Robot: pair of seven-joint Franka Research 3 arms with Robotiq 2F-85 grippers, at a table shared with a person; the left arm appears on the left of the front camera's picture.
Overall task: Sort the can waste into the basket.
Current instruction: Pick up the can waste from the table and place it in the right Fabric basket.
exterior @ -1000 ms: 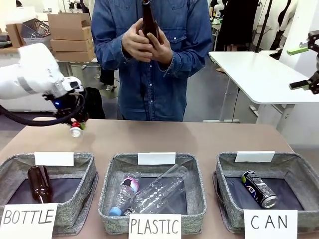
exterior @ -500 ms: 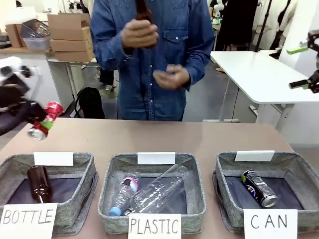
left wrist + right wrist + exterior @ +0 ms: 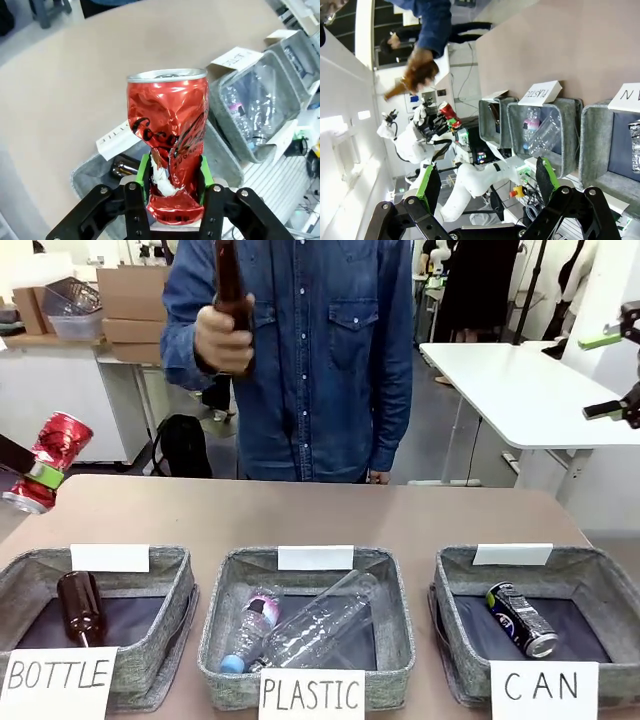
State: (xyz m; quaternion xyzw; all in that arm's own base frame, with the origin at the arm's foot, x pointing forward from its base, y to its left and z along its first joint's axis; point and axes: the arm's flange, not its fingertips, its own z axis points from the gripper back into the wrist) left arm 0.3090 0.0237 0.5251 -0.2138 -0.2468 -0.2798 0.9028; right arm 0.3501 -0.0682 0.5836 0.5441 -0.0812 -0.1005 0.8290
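The dented red can hangs tilted above the table's far-left edge, with my left gripper shut on its lower part. In the left wrist view the red can stands upright between the green pads of that gripper. The dark blue-black can lies inside the grey basket signed "CAN" at the front right. My right gripper hangs open and empty high at the right edge, and it is also open in its own view.
The "BOTTLE" basket holds a brown bottle and the "PLASTIC" basket holds clear bottles. The person across the table holds up a brown bottle in one hand. A white side table stands at the back right.
My left gripper has swung left and upward with the red can, which now tips more upright. The person's hand has carried the brown bottle to the left, and the other hand has dropped.
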